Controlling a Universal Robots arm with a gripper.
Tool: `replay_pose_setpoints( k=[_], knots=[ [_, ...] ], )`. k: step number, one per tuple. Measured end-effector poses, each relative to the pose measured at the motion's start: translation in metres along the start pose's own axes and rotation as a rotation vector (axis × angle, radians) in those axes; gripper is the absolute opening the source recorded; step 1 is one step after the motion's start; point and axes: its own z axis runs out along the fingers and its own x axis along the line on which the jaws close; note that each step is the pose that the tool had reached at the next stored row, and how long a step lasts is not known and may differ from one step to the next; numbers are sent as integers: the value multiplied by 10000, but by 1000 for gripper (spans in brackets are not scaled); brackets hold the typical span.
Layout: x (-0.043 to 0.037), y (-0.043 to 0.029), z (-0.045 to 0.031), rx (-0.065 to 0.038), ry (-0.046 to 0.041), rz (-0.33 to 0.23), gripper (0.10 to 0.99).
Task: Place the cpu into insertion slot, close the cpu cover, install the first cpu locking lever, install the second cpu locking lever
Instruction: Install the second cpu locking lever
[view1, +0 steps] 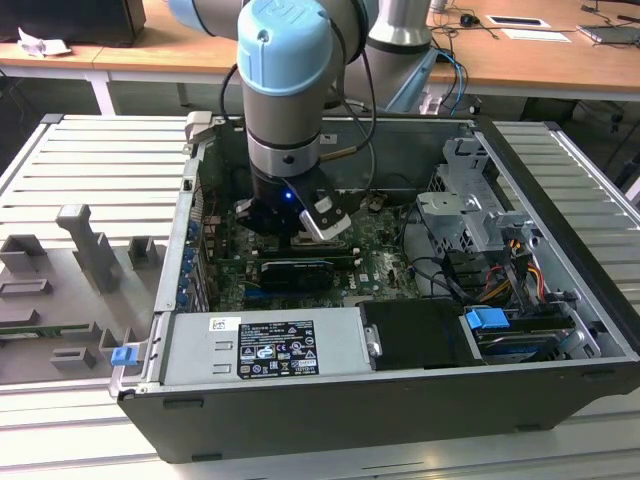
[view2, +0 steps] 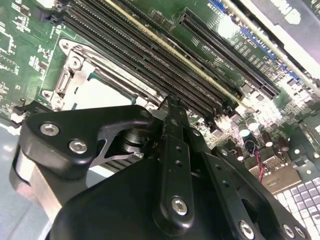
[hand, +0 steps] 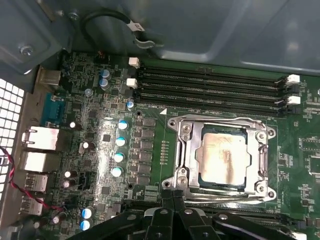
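Computer case (view1: 560, 215): open, lying on a ribbed grey table (view1: 90, 170).
Power supply (view1: 265, 345): silver box with a label, along the case's near edge.
Blue tab (view1: 487, 322): towards the exterior view's right, near the drive cage (view1: 470, 200).
Memory slots (hand: 210, 90): long, black, parallel, with white clips.
Capacitors (hand: 120, 141): a row of blue-topped cylinders on the green board.
Wooden desks (view1: 520, 60): behind the case.

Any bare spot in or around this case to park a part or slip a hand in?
Free: the ribbed table top on the exterior view's left of the case, beyond the grey fixtures. Crowded: the board around the cpu and its cover, with the gripper at its edge and memory slots beside it.
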Motion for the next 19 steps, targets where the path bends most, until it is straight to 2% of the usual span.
replay_pose_setpoints(
  k=[3, 5, 10, 12, 19],
  knots=[
    [2, -8, 43, -41, -3, 2, 106],
    [3, -13, 66, -210, -18, 5, 106],
    [5, -20, 107, -395, -39, 8, 106],
    [8, -20, 109, -411, -40, 7, 106],
    [4, 14, -68, -411, -40, 8, 106]
  ],
)
